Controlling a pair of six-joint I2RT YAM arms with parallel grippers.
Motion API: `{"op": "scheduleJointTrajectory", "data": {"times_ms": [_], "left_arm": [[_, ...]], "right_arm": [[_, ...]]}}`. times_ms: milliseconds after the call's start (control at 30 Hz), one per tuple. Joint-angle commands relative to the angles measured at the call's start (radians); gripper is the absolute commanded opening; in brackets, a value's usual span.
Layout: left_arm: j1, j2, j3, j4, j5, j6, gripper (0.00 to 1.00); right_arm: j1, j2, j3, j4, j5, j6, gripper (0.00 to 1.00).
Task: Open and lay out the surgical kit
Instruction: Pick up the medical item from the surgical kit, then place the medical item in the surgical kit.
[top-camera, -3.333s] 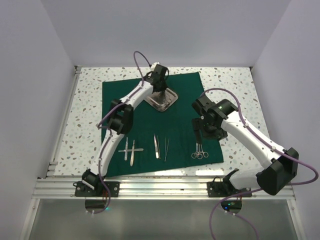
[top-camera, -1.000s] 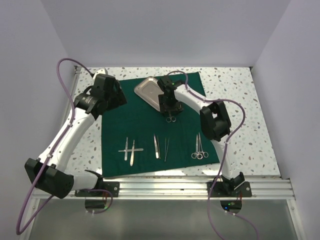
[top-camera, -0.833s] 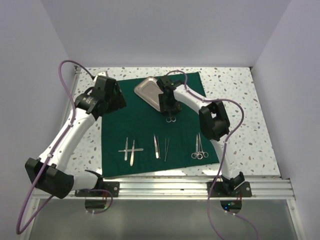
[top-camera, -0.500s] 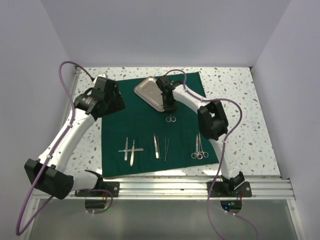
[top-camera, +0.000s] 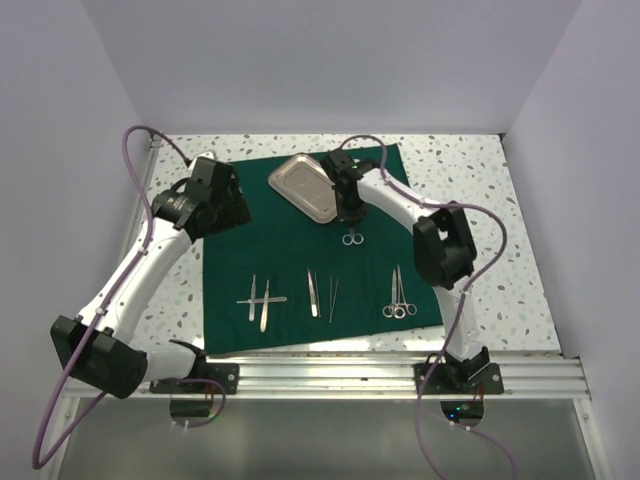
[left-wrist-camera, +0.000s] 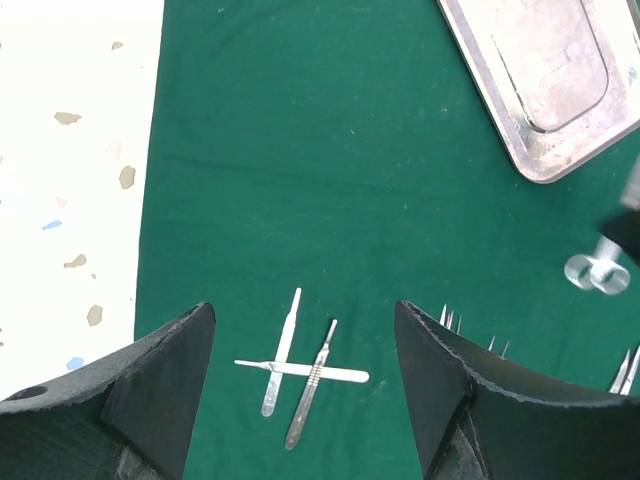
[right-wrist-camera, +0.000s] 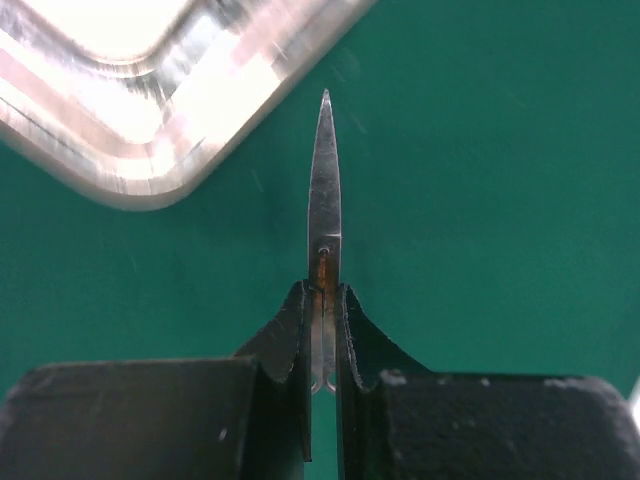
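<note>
While clamped at the pivot, pointing straight out from the wrist — scissors (right-wrist-camera: 323, 190), tip just beside the tray (right-wrist-camera: 150, 150) corner, over the green cloth (right-wrist-camera: 480, 200). Squeezed tight by the right hand (right-wrist-camera: 322, 330). Well off above the scalpels (left-wrist-camera: 300, 365), left hand (left-wrist-camera: 302, 310) spread apart — clearly farther.

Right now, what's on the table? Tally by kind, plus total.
green cloth: 1
steel tray: 1
scalpels: 3, crossed together
tweezers: 2
ring-handled instruments: 3; apparently two lying on the cloth, plus the scissors clamped in the right gripper
Total: 10
</note>
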Motion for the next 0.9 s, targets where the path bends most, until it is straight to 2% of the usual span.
{"op": "scheduleJointTrajectory", "data": {"times_ms": [0, 67, 300, 400, 533, 567, 633, 667, 767, 867], "left_arm": [[0.008, 0.024, -0.004, 0.062, -0.01, 0.042, 0.76], [0.008, 0.043, 0.004, 0.088, -0.008, 0.05, 0.76], [0.008, 0.168, 0.066, 0.148, -0.007, 0.093, 0.76], [0.008, 0.219, 0.114, 0.151, 0.004, 0.107, 0.75], [0.008, 0.245, 0.16, 0.156, 0.025, 0.107, 0.75], [0.008, 0.25, 0.165, 0.156, 0.027, 0.107, 0.75], [0.008, 0.251, 0.177, 0.148, 0.027, 0.108, 0.75], [0.008, 0.25, 0.177, 0.144, 0.026, 0.108, 0.75], [0.007, 0.236, 0.178, 0.136, 0.019, 0.107, 0.75], [0.007, 0.213, 0.166, 0.127, 0.009, 0.105, 0.75]], "right_arm": [[-0.007, -0.259, -0.107, -0.038, 0.056, 0.001, 0.0], [-0.007, -0.389, -0.202, -0.03, 0.046, 0.03, 0.0], [-0.007, -0.718, -0.757, 0.074, -0.029, 0.15, 0.0], [-0.007, -0.767, -0.882, 0.127, -0.063, 0.187, 0.0], [-0.007, -0.761, -0.93, 0.158, -0.082, 0.199, 0.0], [-0.007, -0.758, -0.933, 0.152, -0.082, 0.199, 0.03], [-0.007, -0.763, -0.936, 0.145, -0.076, 0.199, 0.19], [-0.007, -0.767, -0.933, 0.134, -0.071, 0.199, 0.58], [-0.007, -0.796, -0.915, 0.087, -0.045, 0.198, 0.98], [-0.007, -0.842, -0.85, 0.004, -0.023, 0.189, 0.98]]}}
